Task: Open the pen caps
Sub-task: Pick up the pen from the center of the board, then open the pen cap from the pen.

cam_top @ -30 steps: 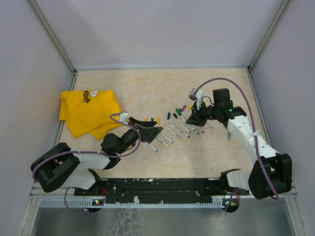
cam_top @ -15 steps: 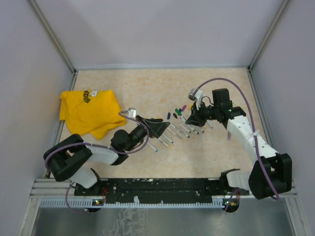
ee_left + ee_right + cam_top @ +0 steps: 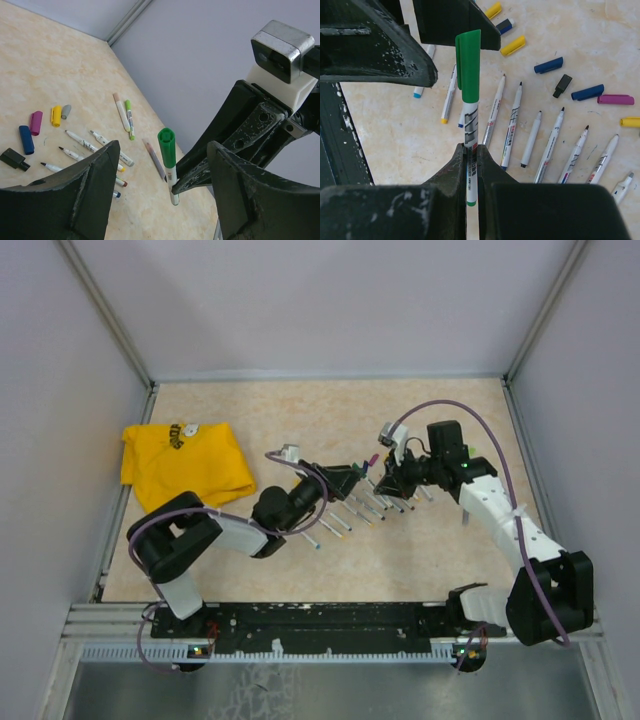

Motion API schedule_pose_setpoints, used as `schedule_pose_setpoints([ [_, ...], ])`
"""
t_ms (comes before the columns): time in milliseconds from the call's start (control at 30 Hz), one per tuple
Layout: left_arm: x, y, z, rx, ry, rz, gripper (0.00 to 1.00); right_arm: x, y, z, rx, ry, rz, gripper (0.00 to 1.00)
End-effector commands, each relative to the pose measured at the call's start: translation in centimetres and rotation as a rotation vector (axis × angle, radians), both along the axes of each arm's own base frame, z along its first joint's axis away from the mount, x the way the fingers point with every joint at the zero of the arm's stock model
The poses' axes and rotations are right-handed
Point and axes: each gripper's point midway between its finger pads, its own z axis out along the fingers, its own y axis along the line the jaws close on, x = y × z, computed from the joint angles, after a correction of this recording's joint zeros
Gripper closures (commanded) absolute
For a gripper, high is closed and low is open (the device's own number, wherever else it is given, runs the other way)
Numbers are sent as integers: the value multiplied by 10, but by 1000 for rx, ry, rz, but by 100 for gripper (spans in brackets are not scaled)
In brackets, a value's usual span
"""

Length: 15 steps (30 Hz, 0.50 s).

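1. Many pens (image 3: pixel 550 145) lie open in the middle of the counter (image 3: pixel 300 420), with their tips showing.
2. Their loose caps lie on the counter just beside them: a blue cap (image 3: pixel 26 139), a magenta cap (image 3: pixel 35 122), a yellow cap (image 3: pixel 56 115) and a black cap (image 3: pixel 13 159).
3. One green pen (image 3: pixel 468 130) still wears its green cap (image 3: pixel 166 142). I think this is the one being worked on now.
4. The right jaws are clenched on the white part of the green pen. They hold it up above the counter, cap end out.
5. The right arm (image 3: pixel 500 505) reaches from the near right in to the middle.
6. The left arm (image 3: pixel 290 505) stretches low from the near left, and meets the right arm there.
7. The left jaws are spread apart, one on each side of the green cap. They do not seem to touch it.
8. A far pen (image 3: pixel 129 119) may be capped too, but it is too small to tell.
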Motion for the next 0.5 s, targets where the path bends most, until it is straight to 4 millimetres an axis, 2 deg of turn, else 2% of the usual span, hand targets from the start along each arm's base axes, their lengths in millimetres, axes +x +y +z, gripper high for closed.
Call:
schedule_pose_setpoints([
  [0,3,-10,16,-23,-53,-15,27,-4,8,2,14,-18,50,100],
  [267,0,-21,13,-16,-41,-70,61,-5,8,3,12,-24,56,100],
  [467,-7,-28,10,-20,-24,-127,72,-3,7,4,8,-35,41,100],
])
